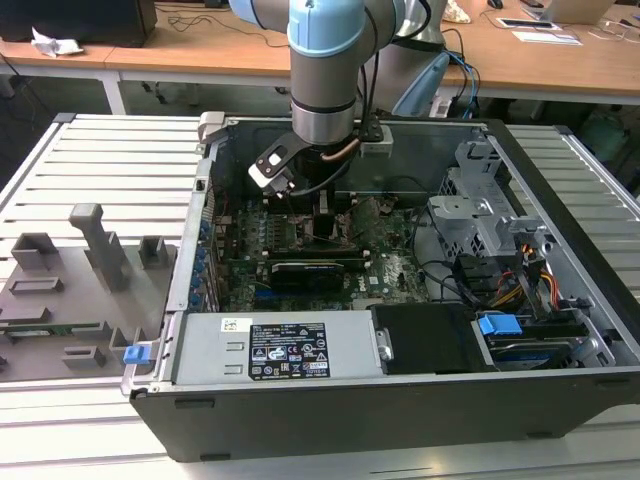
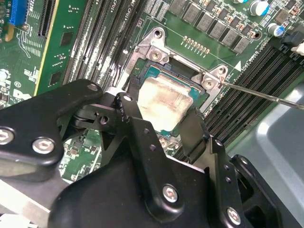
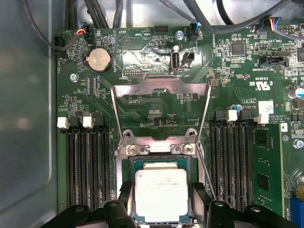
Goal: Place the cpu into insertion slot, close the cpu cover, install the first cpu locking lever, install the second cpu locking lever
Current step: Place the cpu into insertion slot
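Note:
The cpu (image 3: 160, 192), a pale silvery square chip, sits level in the insertion slot (image 3: 126, 166), its green edge inside the socket's dark rim. My gripper (image 3: 161, 202) has one black finger beside each of two opposite sides of the chip and is open around it. The second wrist view shows the same: the cpu (image 2: 164, 102) between the open fingers (image 2: 127, 107), in the insertion slot (image 2: 154, 47). The cpu cover (image 3: 118, 114), a thin silvery frame, stands swung open upright beyond the socket. In the exterior view my gripper (image 1: 325, 205) reaches down into the open computer case.
Black memory slots (image 3: 88, 166) run along both sides of the socket. A thin wire lever (image 2: 266, 95) stands out beside it. A black expansion card (image 1: 315, 268), a power supply (image 1: 280, 345) and drive cages (image 1: 480, 215) crowd the case. A grey fixture (image 1: 70, 290) lies at the exterior view's left.

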Action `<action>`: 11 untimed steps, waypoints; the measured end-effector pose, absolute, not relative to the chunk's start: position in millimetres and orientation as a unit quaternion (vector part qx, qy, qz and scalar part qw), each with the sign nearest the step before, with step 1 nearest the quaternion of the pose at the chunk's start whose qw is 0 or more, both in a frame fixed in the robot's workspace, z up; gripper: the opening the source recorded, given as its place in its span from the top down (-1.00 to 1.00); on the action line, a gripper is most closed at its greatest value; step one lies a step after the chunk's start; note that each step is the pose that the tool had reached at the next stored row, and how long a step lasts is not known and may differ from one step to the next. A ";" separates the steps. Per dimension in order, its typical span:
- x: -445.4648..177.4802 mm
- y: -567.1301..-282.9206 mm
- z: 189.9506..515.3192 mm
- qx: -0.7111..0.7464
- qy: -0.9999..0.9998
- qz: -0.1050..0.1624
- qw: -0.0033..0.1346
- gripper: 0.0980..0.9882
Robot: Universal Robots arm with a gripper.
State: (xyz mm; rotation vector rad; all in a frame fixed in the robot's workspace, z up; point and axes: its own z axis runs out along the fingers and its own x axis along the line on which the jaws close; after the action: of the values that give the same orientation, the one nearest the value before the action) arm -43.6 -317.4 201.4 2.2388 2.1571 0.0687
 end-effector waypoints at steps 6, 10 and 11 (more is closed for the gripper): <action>-43.5 -317.4 207.3 0.720 0.694 0.022 0.016 -0.13; -43.0 -317.4 210.8 0.720 0.694 0.019 0.013 0.33; -43.0 -317.4 211.1 0.720 0.694 0.019 0.013 0.46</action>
State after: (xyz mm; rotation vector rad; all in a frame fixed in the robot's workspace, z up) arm -43.0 -317.4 211.1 2.2428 2.1606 0.0604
